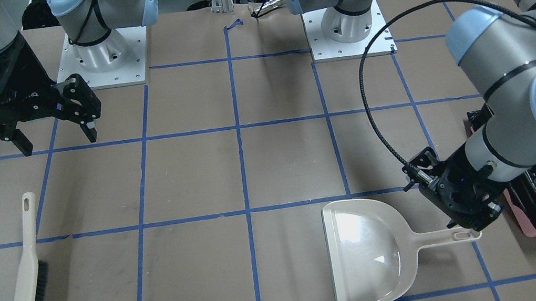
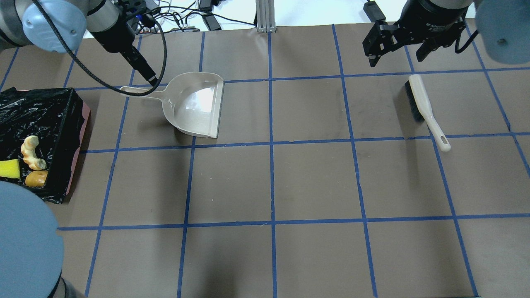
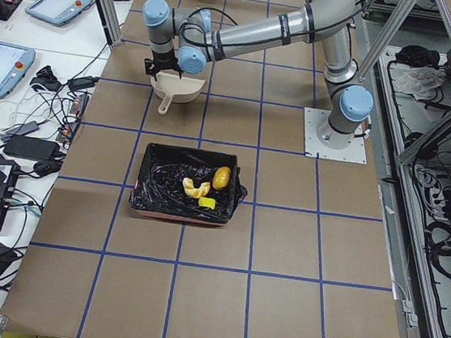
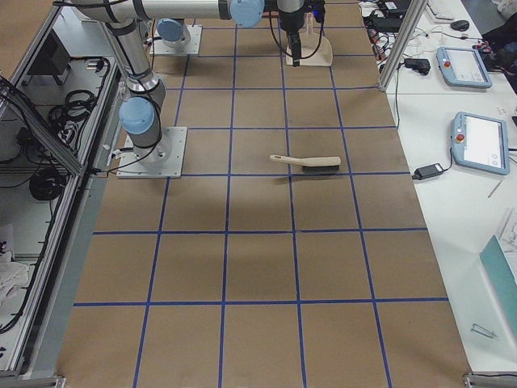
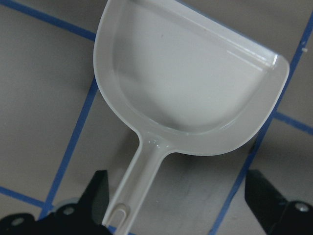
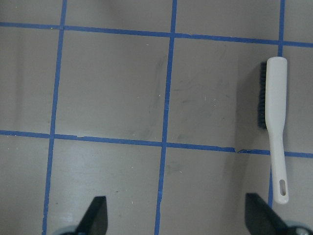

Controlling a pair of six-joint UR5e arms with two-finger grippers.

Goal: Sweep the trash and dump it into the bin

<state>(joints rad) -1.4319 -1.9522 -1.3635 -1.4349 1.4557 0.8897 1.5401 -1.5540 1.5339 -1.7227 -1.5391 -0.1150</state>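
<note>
Three pieces of trash already lie in the bin at the robot's left end of the table: a cream crescent, a yellow wedge and an orange-brown lump, close together on the black liner. I see no trash left on the table in any view.

Both tools lie flat on the table. The dustpan is empty, its handle pointing toward the bin. The left claw sits right over the handle's end. In its wrist view the fingers are spread wide, with the handle well below them and not pinched. Neither finger touches the handle.

The brush rests on its side well away from the dustpan, on the robot's right. The right claw hangs near it but apart, spread and holding nothing.

Judging from this, sweeping and dumping are done, and the step in hand is drawing the left arm back from the tools. The next move probably calls for the left claw to go on back to its resting place, keeping its elbow away from the bin beside it. After that both arms could stay at rest. The fingers are too high to catch the handle's hanging hole and tip the pan.
</note>
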